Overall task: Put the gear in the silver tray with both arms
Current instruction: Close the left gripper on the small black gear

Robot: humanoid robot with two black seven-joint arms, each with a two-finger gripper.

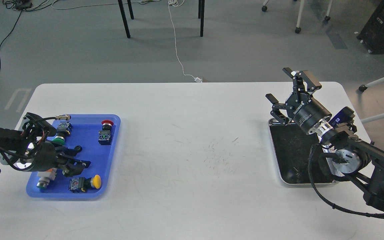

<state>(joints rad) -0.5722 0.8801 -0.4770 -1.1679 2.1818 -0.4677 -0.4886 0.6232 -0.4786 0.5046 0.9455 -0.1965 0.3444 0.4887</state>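
A small black gear (78,147) lies in the blue tray (115,133), just at the upper finger of my left gripper (80,156). That gripper is low over the tray's middle, with its fingers apart and nothing seen between them. A second gear seen earlier is now hidden under its lower finger. The silver tray (280,173), with a black inner surface, sits at the right and holds no gear that I can see. My right gripper (290,86) is open and empty, raised above the tray's far left corner.
The blue tray also holds several push-button switches: a red one (106,123), a yellow one (95,181), a green one (58,139) and an orange-and-white one (45,175). My right arm and its cables (345,160) cover the silver tray's right side.
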